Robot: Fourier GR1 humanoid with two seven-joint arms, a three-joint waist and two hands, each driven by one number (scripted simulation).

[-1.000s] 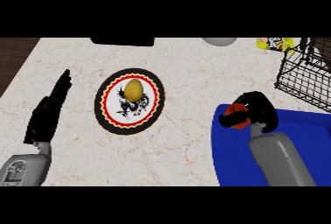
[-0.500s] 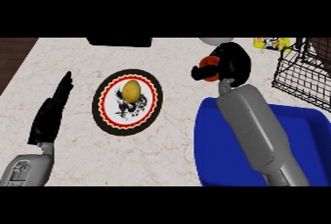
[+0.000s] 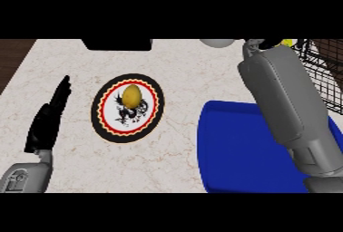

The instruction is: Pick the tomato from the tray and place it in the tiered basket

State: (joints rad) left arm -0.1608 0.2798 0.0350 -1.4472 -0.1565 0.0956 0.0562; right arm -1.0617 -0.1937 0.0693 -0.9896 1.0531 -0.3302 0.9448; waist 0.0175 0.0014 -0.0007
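One view only, from the head, looking steeply down on a pale marbled table. At the left the left hand rests open, its fingers straight and pointing away toward the far edge, the grey forearm below it at the lower left corner. Just right of it lies a round plate with a black rim, a red zigzag ring and a dark figure on white; a yellow, egg-shaped thing sits on its upper middle. A blue tray fills the lower right, and its bare surface shows no tomato. The right forearm stretches from the lower right corner up over the tray to the top edge, where it runs out of sight; only a sliver of the black right hand shows, so its fingers cannot be told, nor where the tomato is. Beside that arm, at the upper right, stands the black wire tiered basket. A dark object and a pale rounded one sit at the far edge.
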